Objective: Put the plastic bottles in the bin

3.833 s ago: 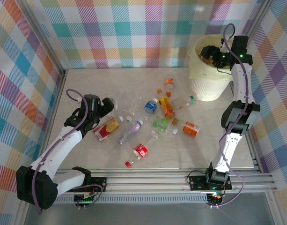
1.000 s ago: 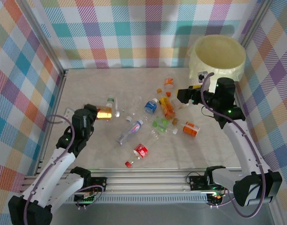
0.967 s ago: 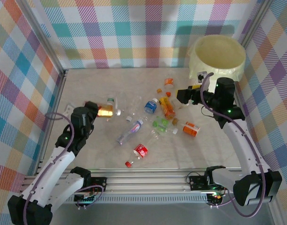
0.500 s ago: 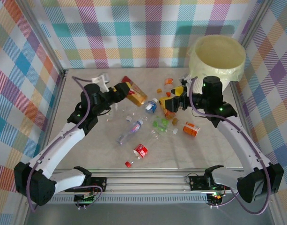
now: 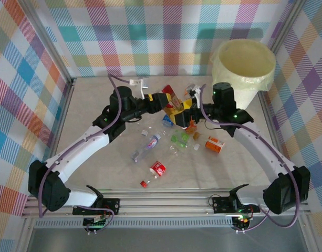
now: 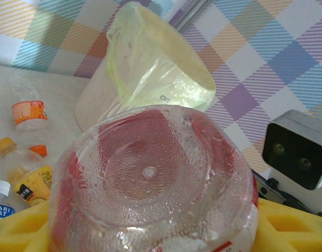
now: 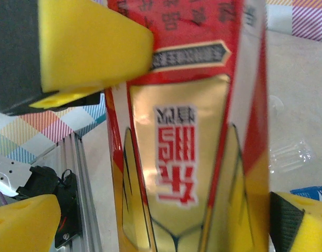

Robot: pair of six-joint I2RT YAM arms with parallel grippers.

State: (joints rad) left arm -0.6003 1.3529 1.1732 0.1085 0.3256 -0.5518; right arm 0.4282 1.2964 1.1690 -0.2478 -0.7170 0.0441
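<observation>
A red-and-gold labelled plastic bottle (image 5: 168, 100) hangs above the table's far middle, with my left gripper (image 5: 159, 101) shut on it. In the left wrist view its clear dimpled base (image 6: 150, 184) sits between yellow pads (image 6: 279, 223). My right gripper (image 5: 180, 113) is open around the same bottle (image 7: 192, 157). One of its yellow pads (image 7: 24, 220) stands apart from the label, and the other is close at the right edge. The left gripper's yellow finger (image 7: 92, 47) presses the bottle higher up. The cream bin (image 5: 242, 68) with its pale yellow bag stands at the far right, also (image 6: 150, 79).
Several bottles lie mid-table: a blue-labelled one (image 5: 167, 119), a green one (image 5: 180, 138), an orange-labelled one (image 5: 214, 144), a red one (image 5: 157, 169) and a clear one (image 5: 146, 148). An orange-labelled bottle (image 6: 28, 113) lies near the bin. Plaid walls close three sides.
My left arm has carried the red-and-gold bottle from the table's left to the far middle. My right arm has come down from the bin and moved left until its open fingers flank it.
</observation>
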